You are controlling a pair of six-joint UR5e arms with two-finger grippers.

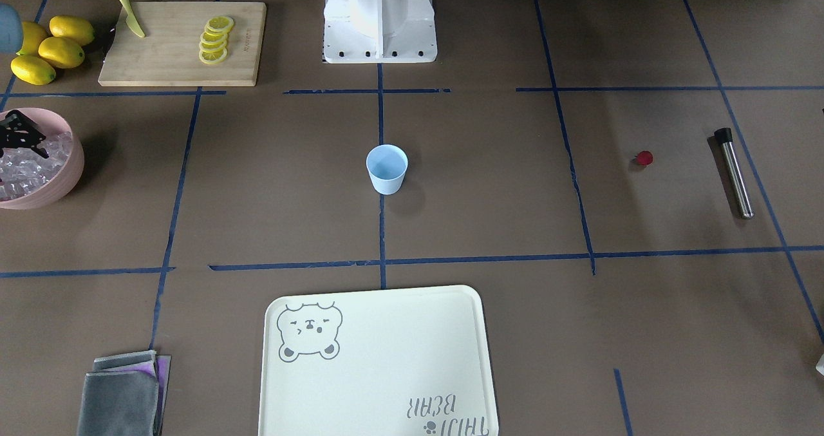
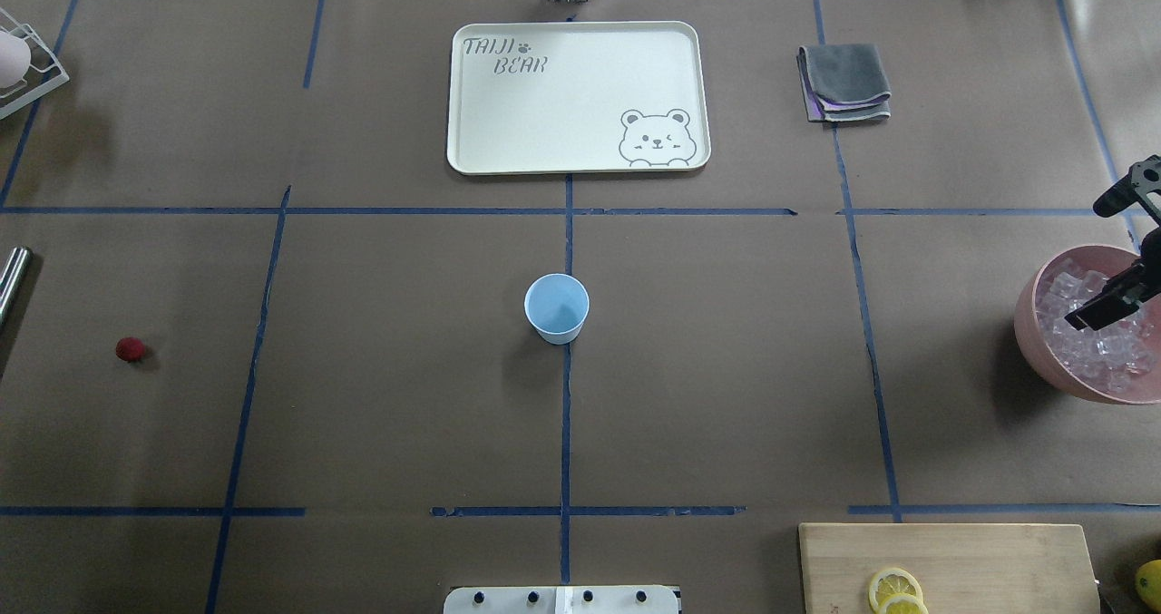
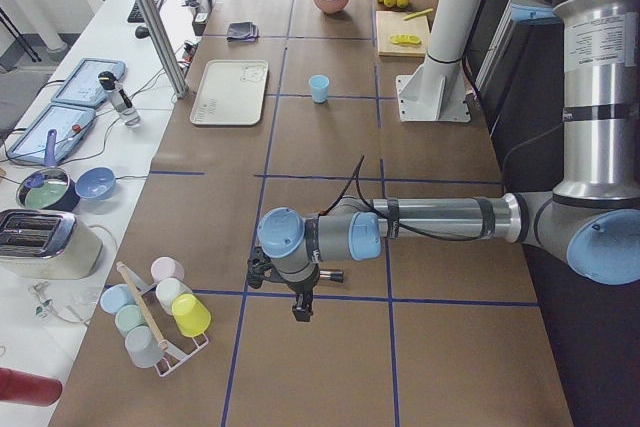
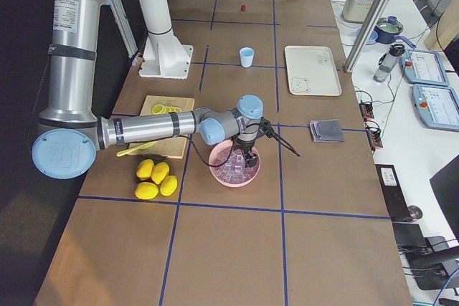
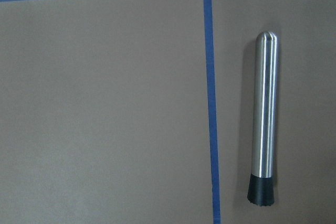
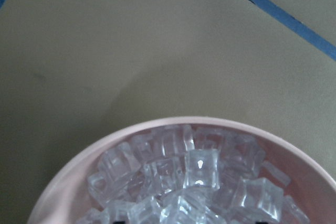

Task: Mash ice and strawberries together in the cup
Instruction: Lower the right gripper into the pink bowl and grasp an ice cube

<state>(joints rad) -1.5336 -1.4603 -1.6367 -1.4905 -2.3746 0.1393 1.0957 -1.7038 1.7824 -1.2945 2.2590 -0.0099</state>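
My right fingers [image 2: 1114, 301] are spread wide at the pink bowl [image 2: 1029, 337]. Both are low over the ice [image 2: 1084, 351]. The pale-blue cup [image 2: 556, 307] stands empty mid-table, well apart from them. The strawberry [image 2: 130, 349] lies on the table far to my left, near a steel muddler [image 5: 264, 119]. My left fingers [image 3: 301, 305] hang above the table; they are spread wide.

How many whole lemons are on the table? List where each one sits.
4 lemons, clustered beside the cutting board: two nearest it, two farther out. None appear hidden.
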